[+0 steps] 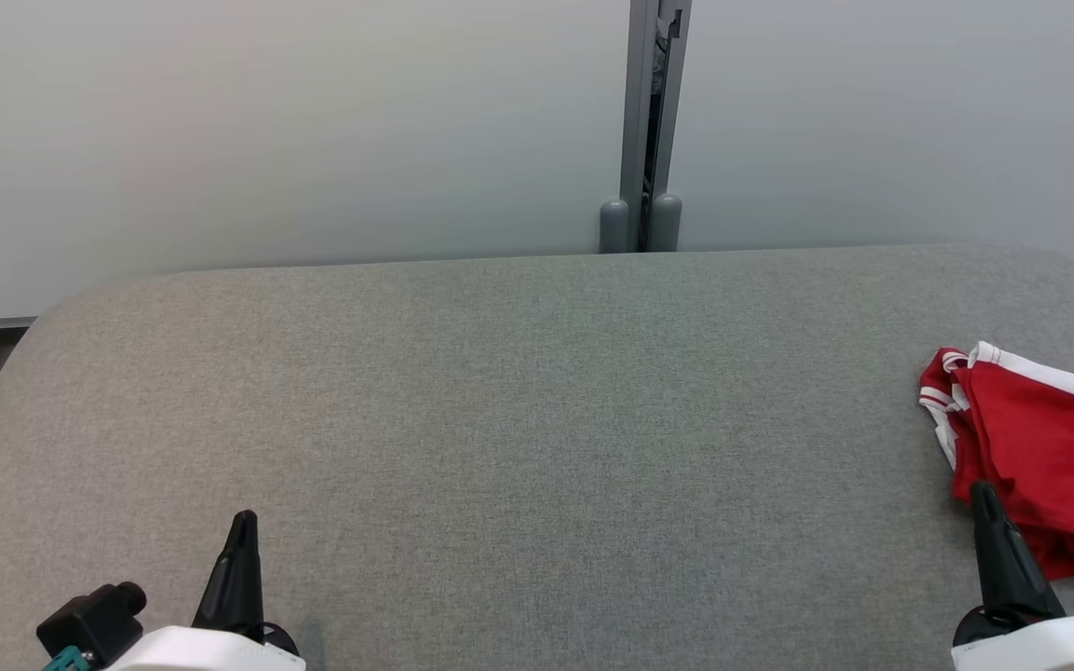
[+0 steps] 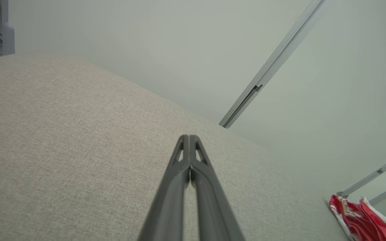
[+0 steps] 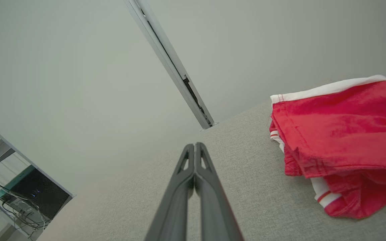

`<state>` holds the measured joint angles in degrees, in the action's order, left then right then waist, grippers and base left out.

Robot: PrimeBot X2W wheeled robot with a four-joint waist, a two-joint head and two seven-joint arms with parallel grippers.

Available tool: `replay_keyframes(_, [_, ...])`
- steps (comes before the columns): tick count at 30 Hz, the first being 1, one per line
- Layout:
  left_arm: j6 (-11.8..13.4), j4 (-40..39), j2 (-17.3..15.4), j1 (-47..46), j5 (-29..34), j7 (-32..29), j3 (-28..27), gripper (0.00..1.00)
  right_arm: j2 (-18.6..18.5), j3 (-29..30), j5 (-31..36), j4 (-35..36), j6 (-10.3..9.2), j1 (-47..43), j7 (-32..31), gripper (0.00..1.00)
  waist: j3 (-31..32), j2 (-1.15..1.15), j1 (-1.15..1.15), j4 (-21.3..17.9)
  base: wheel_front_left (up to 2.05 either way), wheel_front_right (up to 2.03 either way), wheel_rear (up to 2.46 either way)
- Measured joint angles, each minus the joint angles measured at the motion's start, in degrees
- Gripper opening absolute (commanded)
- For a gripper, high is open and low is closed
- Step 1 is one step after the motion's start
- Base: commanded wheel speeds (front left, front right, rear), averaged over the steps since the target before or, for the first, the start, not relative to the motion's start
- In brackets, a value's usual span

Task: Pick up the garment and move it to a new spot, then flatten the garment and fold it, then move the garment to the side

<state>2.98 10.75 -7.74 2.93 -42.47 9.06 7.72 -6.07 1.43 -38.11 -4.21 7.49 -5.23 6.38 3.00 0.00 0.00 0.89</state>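
Both my claws are pressed narrow, fingers tip to tip with nothing between them. The left claw (image 1: pixel 243 520) hangs over bare grey cloth at the near left of the worktop (image 1: pixel 537 391). The right claw (image 1: pixel 983 492) is at the near right, its tip just beside the garment (image 1: pixel 1045 438). The garment, red with white trim, lies in bunched layers at the worktop's far right and runs out of the head view. That fits a rough fold already set aside, or a heap waiting to be lifted; I cannot tell which.

The risks, as I judge them:
- The cloth seems close to the right edge, so a sideways nudge or drag could tip it over.
- A pinch on the top layer alone would peel it open.
- My right finger, so near the hem, could snag it in passing.
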Motion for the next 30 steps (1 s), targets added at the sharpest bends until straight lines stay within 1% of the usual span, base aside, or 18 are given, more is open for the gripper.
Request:
replay_keyframes(15, [-2.2,0.7,1.1,-1.8,-10.6,-3.1,-3.0,0.0,0.5,0.8,-11.6,-2.1,0.0,2.4,-2.4,0.0,-0.5,0.0,0.0,-0.1,0.0,0.0,0.0])
replay_keyframes(30, [-4.0,1.2,1.9,-3.4,-19.4,-6.0,-5.4,0.0,0.9,1.6,-21.5,-3.8,0.0,4.2,-4.7,0.0,-0.9,0.0,0.0,-0.3,0.0,0.0,0.0])
